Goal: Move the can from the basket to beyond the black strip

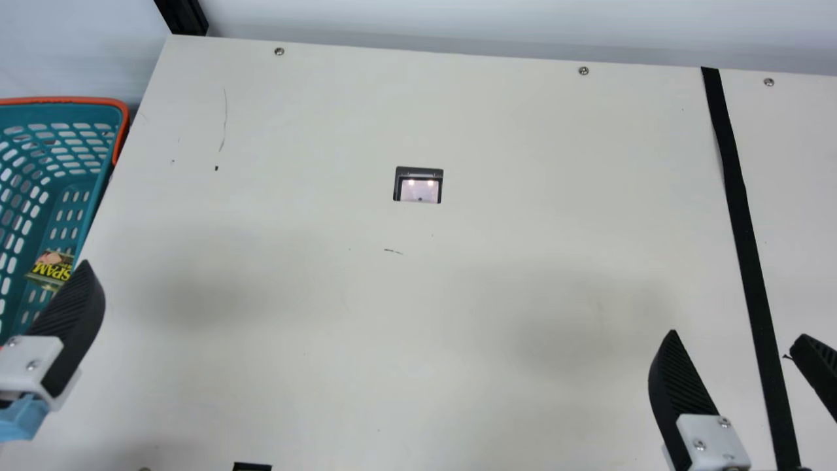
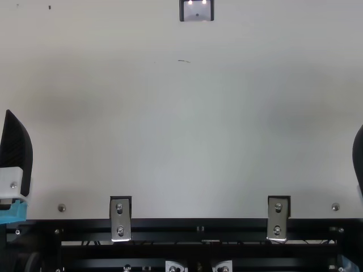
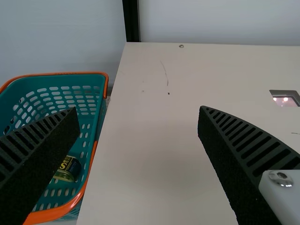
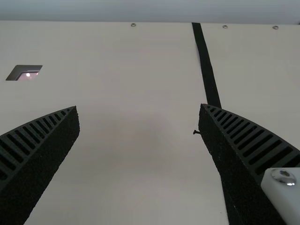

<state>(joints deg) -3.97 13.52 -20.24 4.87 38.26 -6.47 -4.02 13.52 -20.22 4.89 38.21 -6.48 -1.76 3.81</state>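
Both with fingers spread wide: left gripper, right gripper. At left edge of main view, inside basket, see can. Probably stiff, little heavy, maybe slippery; better to take firmly by opposite sides.

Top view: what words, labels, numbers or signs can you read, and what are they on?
None that I can read.
Cream table: no letters, but a small dark scuff that isn't writing.
Metal brackets: no words or numbers that I can see.
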